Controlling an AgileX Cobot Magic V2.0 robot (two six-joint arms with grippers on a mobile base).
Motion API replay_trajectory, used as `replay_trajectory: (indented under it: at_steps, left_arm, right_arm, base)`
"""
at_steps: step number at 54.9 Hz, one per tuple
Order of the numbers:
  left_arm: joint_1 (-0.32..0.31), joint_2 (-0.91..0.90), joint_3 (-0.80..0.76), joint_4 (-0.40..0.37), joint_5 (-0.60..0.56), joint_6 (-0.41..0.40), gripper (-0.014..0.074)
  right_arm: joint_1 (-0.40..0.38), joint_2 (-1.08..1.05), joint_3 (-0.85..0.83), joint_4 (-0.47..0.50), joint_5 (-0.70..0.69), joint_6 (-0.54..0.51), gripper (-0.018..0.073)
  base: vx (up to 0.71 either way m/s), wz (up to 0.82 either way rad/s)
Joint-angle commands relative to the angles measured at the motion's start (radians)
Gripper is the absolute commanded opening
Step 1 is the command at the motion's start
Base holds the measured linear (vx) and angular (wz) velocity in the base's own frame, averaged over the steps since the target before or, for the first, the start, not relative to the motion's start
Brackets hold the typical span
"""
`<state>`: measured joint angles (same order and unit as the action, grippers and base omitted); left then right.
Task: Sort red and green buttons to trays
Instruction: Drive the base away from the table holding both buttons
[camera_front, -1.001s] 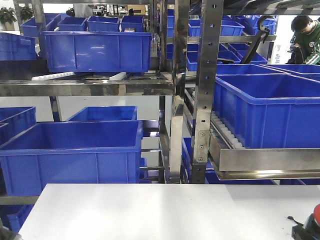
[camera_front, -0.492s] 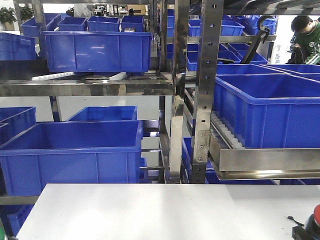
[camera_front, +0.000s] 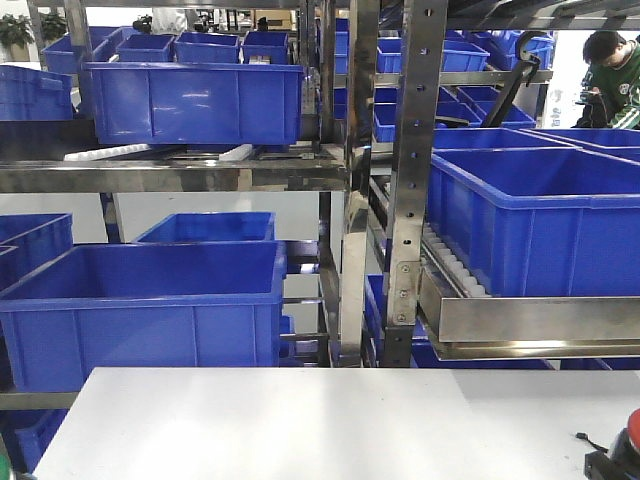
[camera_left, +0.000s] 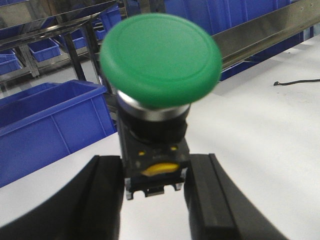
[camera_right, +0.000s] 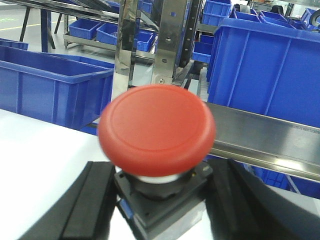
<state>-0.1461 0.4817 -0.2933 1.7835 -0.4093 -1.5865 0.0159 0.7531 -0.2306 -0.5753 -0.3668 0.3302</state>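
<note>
In the left wrist view, my left gripper (camera_left: 155, 202) is shut on the black body of the green button (camera_left: 161, 59). The button stands upright between the fingers (camera_left: 107, 200), over the white table (camera_left: 260, 145). In the right wrist view, my right gripper (camera_right: 162, 207) is shut on the black body of the red button (camera_right: 157, 130), whose mushroom cap hides most of the body. In the front view only the red cap's edge (camera_front: 633, 425) shows at the bottom right. The green and red trays are out of view.
A thin black cable (camera_left: 295, 81) lies on the table near the right side and also shows in the front view (camera_front: 585, 440). Steel racks (camera_front: 410, 200) holding deep blue crates (camera_front: 150, 310) stand behind the table's far edge. A person (camera_front: 612, 75) sits at the far right.
In the front view the red cap at the bottom right has stayed nearly still. The green cap's edge at the bottom left corner is still in view.
</note>
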Motion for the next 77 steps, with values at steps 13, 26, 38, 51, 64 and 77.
replay_trajectory:
  at_steps: [13, 26, 38, 51, 64, 77]
  left_arm:
    - [-0.001, 0.001, -0.03, -0.032, 0.016, -0.012, 0.0001]
    - [-0.001, 0.001, -0.03, -0.032, 0.016, -0.011, 0.0001]
    - [-0.001, 0.001, -0.03, -0.032, 0.016, -0.011, 0.0001]
    - [-0.001, 0.001, -0.03, -0.032, 0.016, -0.011, 0.0001]
    - [-0.001, 0.001, -0.03, -0.032, 0.016, -0.011, 0.0001]
    - [-0.001, 0.001, -0.03, -0.032, 0.016, -0.011, 0.0001]
  right_arm:
    - [-0.006, -0.007, -0.031, 0.013, -0.075, -0.002, -0.0009]
    - [-0.006, -0.007, -0.031, 0.013, -0.075, -0.002, -0.0009]
    - [-0.006, -0.007, -0.031, 0.013, -0.075, -0.002, -0.0009]
    - [-0.006, -0.007, -0.031, 0.013, -0.076, -0.002, -0.0009]
    - [-0.006, -0.007, -0.031, 0.013, -0.075, -0.002, -0.0009]
    - [-0.006, -0.007, -0.031, 0.013, -0.075, -0.002, -0.0009]
  base:
    - [0.0, 0.05]
    - [0.01, 0.33]
    - [0.01, 0.54]
    - [-0.01, 0.6]
    - [-0.04, 0.58]
    - [-0.05, 0.54]
